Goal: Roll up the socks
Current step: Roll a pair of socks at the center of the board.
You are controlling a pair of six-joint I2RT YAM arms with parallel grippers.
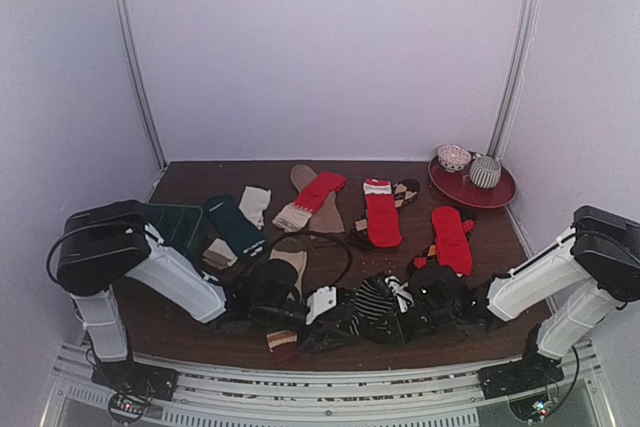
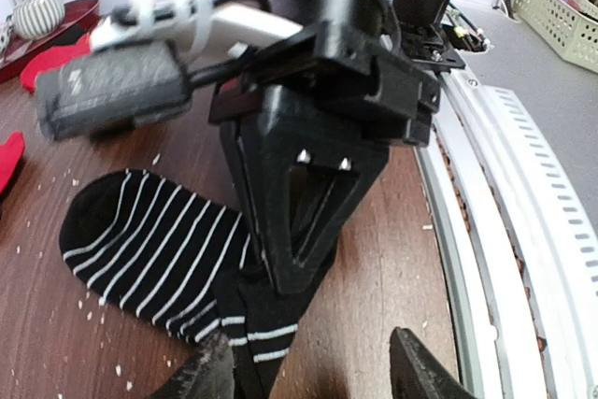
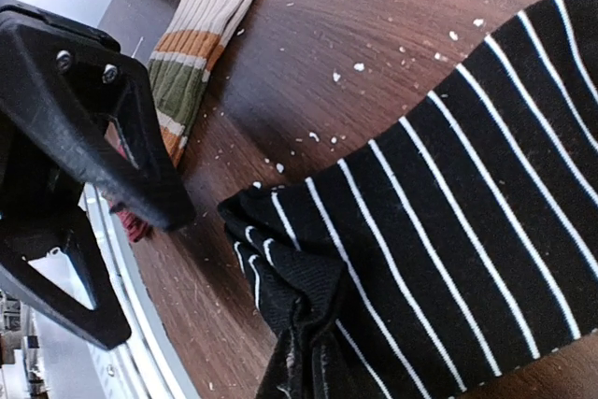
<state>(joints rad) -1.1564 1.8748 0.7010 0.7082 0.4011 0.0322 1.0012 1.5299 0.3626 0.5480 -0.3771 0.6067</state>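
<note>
Left gripper [image 2: 313, 376]: own fingertips [image 2: 207, 373] at the bottom of its wrist view, spread apart, clamping nothing. The narrow end of the black-and-white striped sock [image 2: 149, 249] lies on the table [image 2: 56, 352] between them; can't tell if either finger touches it.

Right gripper [image 2: 291, 273]: pointing down just to the right of the left one, fingers closed together, tip pinching that same sock. In the right wrist view the fabric bunches up into the pinch.

The rest of the striped sock lies flat at the near edge, centre, between the two grippers. White specks are scattered on the wood around it.

Other socks, further back, all loose:
- tan sock with striped cuff [image 3: 201, 35], near edge, under the left gripper
- dark teal sock [image 1: 235, 225] and cream sock [image 1: 255, 204], just beside the green tray [image 1: 180, 224]
- two red socks [image 1: 383, 217] [image 1: 452, 239], mid-right

Red plate [image 1: 500, 195] at the far right corner.
</note>
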